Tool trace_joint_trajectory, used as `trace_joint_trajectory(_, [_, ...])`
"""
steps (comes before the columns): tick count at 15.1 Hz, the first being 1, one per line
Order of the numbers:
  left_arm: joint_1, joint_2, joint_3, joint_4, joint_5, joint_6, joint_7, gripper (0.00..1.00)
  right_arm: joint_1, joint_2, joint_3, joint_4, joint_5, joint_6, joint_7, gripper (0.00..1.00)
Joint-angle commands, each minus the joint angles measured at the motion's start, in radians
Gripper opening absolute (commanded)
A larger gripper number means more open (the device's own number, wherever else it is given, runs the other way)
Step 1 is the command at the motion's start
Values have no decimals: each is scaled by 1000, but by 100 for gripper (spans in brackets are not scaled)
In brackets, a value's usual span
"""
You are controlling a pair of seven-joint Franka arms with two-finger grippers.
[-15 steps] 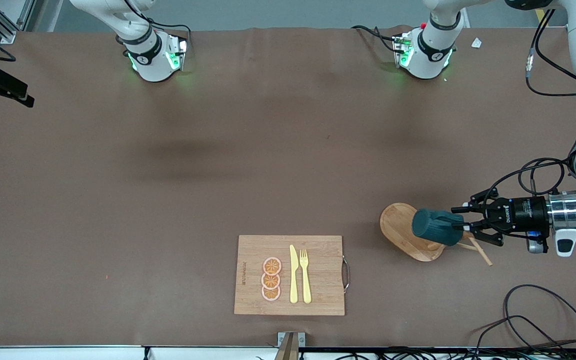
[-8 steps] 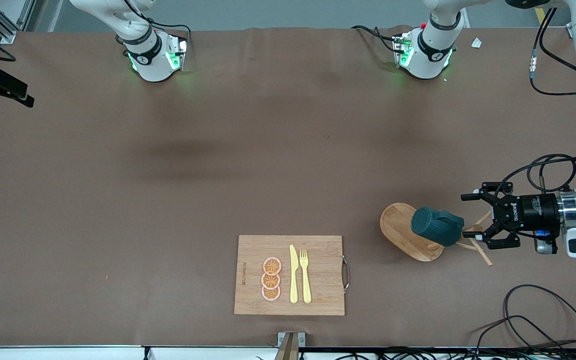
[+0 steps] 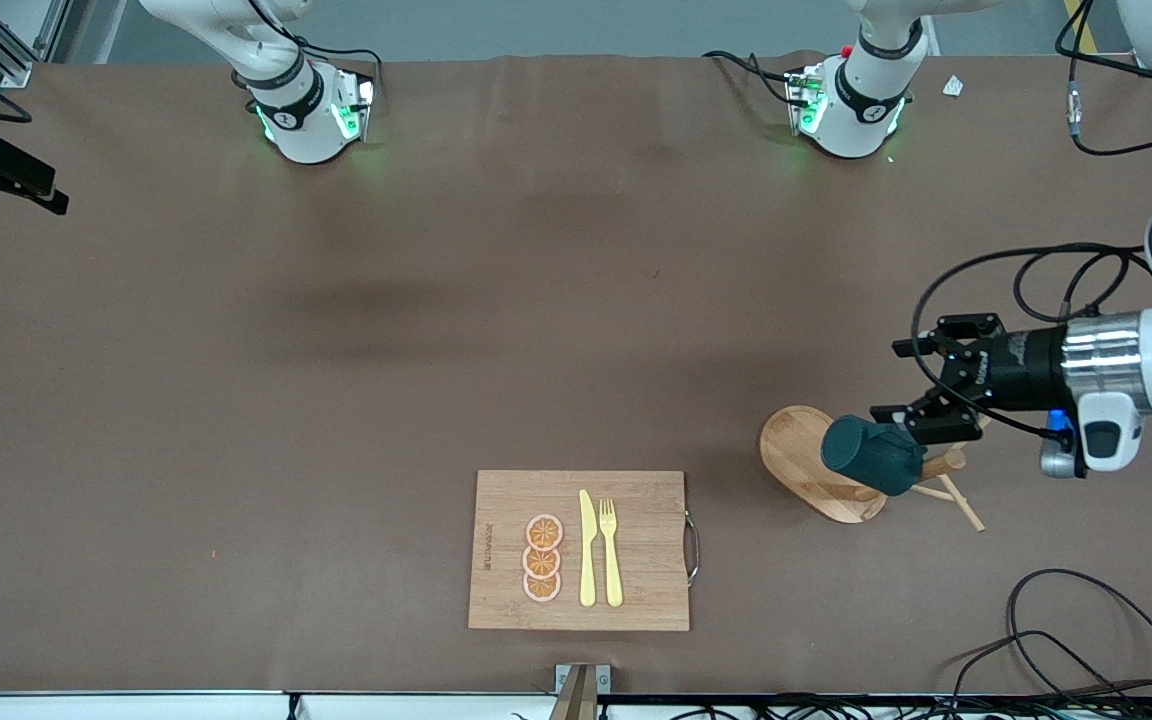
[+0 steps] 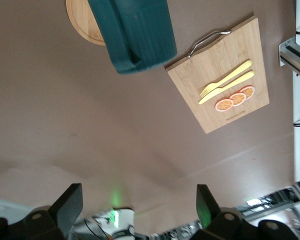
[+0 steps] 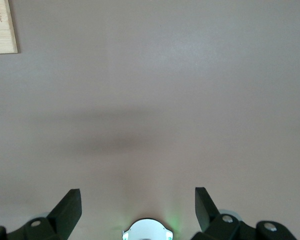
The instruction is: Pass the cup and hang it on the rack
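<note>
From the front we see the cup (image 3: 872,456) hanging sideways on the rack (image 3: 804,462), at the left arm's end of the table; the left tool (image 3: 911,380), spread and empty, hovers just beside it, apparently leaving it on a peg. The cutting board (image 3: 576,550) sits well apart.

Our left wrist view shows the cup (image 4: 135,32) free of the fingers.

Our right wrist view shows the right tool (image 5: 138,207) spread over bare table (image 5: 155,90), waiting.

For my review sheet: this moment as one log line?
cup: hung on rack | left pincer: open, beside cup | right pincer: open, waiting
</note>
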State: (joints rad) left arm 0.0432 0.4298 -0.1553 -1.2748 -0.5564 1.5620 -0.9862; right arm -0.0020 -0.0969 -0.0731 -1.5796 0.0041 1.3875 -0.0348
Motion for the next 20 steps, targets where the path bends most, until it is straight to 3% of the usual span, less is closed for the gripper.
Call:
trace_joint_trajectory(1, [6, -64, -50, 0, 151, -17, 104, 100, -6, -17, 3, -5, 11, -7, -14, 100])
trace_joint_trajectory(5, [17, -169, -144, -18, 480, -42, 361, 100, -6, -17, 3, -5, 5, -5, -16, 100])
trace_joint_trajectory(9, [27, -226, -138, -23, 647, -62, 670, 100, -6, -18, 3, -5, -7, 2, -16, 100])
trace_joint_trajectory(11, [20, -278, -104, -53, 656, -63, 759, 100, -6, -18, 3, -5, -24, 16, -16, 100])
trace_joint_trajectory(14, [-51, -380, 6, -135, 656, -77, 894, 100, -4, -18, 4, -5, -26, 18, -17, 100])
trace_joint_trajectory(20, [-97, -520, 74, -276, 601, -112, 940, 100, -1, -20, 6, -5, -26, 18, -16, 100])
